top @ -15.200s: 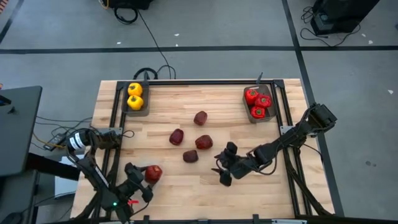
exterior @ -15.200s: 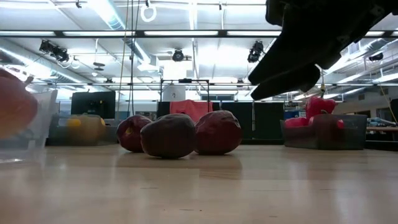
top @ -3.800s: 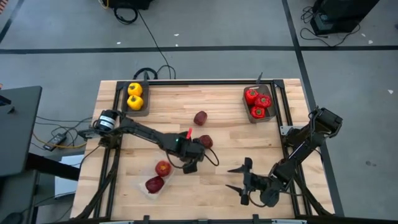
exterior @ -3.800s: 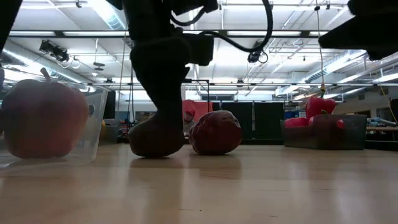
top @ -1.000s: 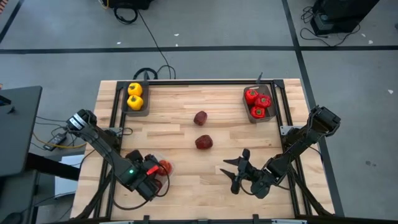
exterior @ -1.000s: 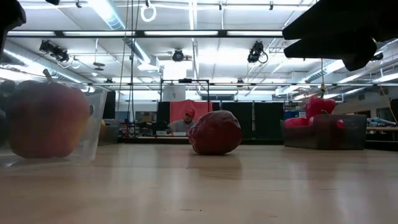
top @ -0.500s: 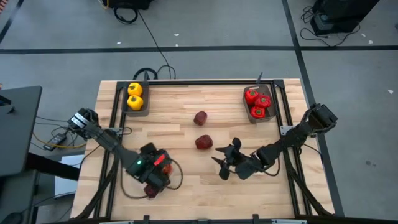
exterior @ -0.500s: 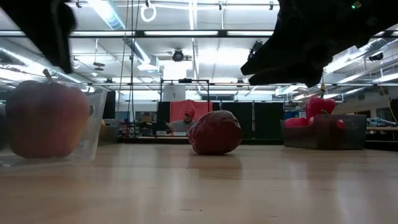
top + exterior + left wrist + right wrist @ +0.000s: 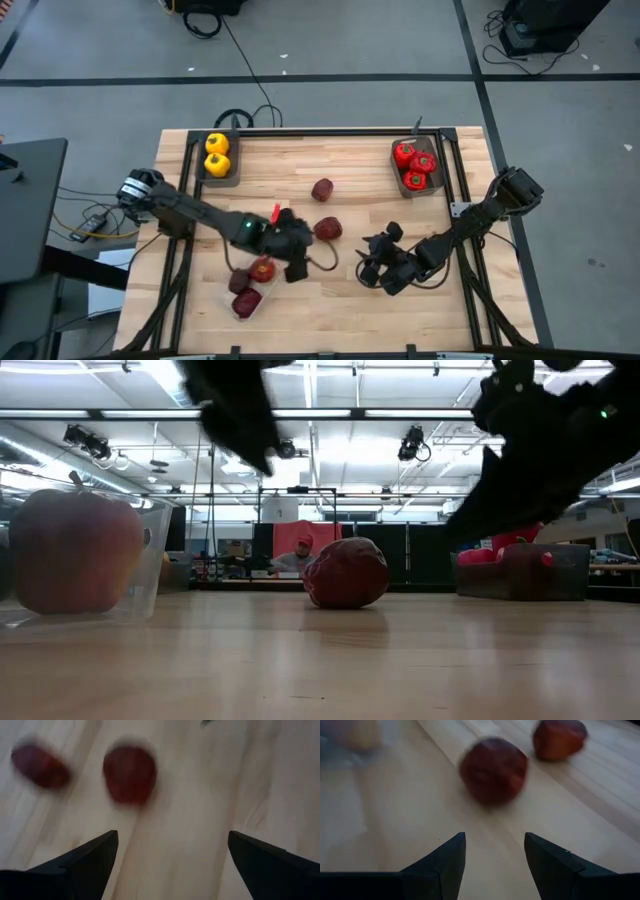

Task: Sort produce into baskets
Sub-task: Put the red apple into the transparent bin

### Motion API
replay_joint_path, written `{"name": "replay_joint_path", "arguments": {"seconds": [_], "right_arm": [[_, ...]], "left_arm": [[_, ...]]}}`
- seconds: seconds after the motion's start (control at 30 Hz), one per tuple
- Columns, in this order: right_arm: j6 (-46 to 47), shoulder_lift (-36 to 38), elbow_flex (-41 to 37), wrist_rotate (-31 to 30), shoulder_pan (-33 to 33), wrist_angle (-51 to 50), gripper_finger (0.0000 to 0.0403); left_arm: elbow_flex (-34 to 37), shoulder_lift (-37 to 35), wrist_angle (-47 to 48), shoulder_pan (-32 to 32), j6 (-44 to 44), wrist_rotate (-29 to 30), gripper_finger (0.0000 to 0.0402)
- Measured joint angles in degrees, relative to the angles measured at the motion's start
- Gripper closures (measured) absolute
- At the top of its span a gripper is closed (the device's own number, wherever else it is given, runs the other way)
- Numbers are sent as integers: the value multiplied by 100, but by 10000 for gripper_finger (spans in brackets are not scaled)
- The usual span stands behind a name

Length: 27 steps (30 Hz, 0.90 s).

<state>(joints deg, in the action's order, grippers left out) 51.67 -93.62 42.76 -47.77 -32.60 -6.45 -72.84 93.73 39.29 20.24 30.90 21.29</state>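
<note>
Two dark maroon fruits (image 9: 328,229) (image 9: 322,190) lie on the wooden table's middle. The clear tray (image 9: 232,301) at the near left holds three reddish fruits (image 9: 262,268). Two yellow peppers (image 9: 217,155) sit in the far-left dark tray, and red peppers (image 9: 415,165) in the far-right dark tray. My left gripper (image 9: 296,252) is open and empty, just left of the nearer maroon fruit (image 9: 129,780). My right gripper (image 9: 368,260) is open and empty, to that fruit's near right (image 9: 493,770).
The nearer maroon fruit (image 9: 346,572) rests on bare wood between both grippers. The two grippers are close to each other at the table's middle. A black frame rail (image 9: 320,130) runs round the table's far and side edges. A cable (image 9: 322,262) hangs by the left gripper.
My left gripper has left the clear tray at the near left and swung toward the table's right and far side, up to the nearer maroon fruit, open and empty. My right gripper has shifted a little to the right, no closer to the same fruit.
</note>
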Motion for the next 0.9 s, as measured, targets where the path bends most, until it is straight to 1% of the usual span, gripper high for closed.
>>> {"name": "replay_joint_path", "arguments": {"seconds": [0.07, 0.17, 0.23, 0.3, 0.43, 0.67, 0.83, 0.9], "right_arm": [[296, 0, 2, 7, 0, -433, 190], [821, 0, 2, 23, 51, -1051, 190], [1128, 0, -1, 57, 89, -1356, 190], [1295, 0, 4, 136, 105, -1497, 190], [1313, 2, 4, 181, 94, -1612, 190], [1395, 1, 4, 315, 98, -1813, 190], [1621, 0, 0, 494, 85, -2097, 191], [1632, 2, -2, 492, 85, -2105, 190]], "left_arm": [[-1, 46, -580, -198, -549, -116, 19], [-1, 147, -1114, -514, -1062, -207, 18], [-4, 225, -1223, -728, -1289, -327, 18], [-3, 347, -1398, -919, -1411, -431, 18], [0, 728, -1694, -1215, -1571, -428, 18], [0, 1298, -2343, -1473, -2051, -443, 18], [-4, 1490, -2431, -1620, -2139, -455, 18], [0, 1552, -2402, -1659, -2201, -567, 21]]}}
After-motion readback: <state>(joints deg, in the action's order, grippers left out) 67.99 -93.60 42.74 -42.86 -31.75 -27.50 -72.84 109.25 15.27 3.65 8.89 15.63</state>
